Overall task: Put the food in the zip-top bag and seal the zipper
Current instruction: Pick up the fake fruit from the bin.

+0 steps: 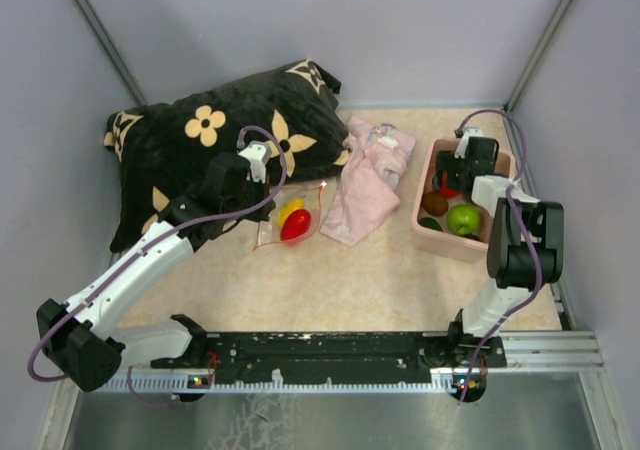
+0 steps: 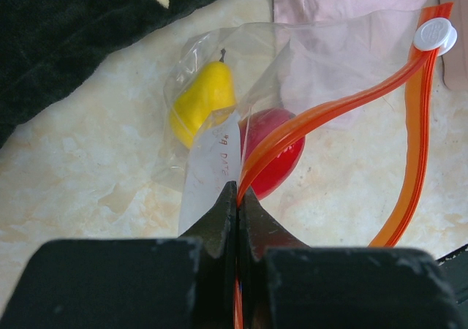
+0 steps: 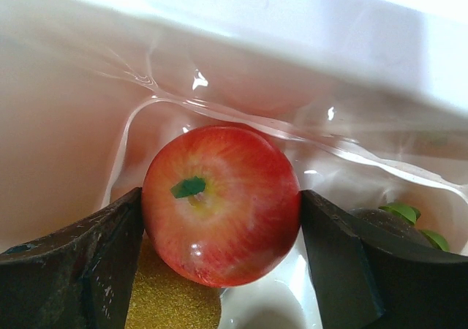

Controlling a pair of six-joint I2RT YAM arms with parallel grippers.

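The right pincer (image 3: 219,197) is clasping the apple (image 3: 219,230), well right of the zip-top bag (image 2: 329,58) whose zipper (image 2: 329,113) the left pincer (image 2: 238,197) is pinching.

The beige table (image 1: 380,280) carries a black pillow (image 1: 190,160) (flower-patterned), zip-top bag (image 1: 275,232), pink cloth (image 1: 365,185), pink bin (image 1: 450,242).

Top camera overlooks the table (image 1: 380,280); wrist cameras sit close on zip-top bag (image 2: 329,58) and pink bin (image 3: 66,124).
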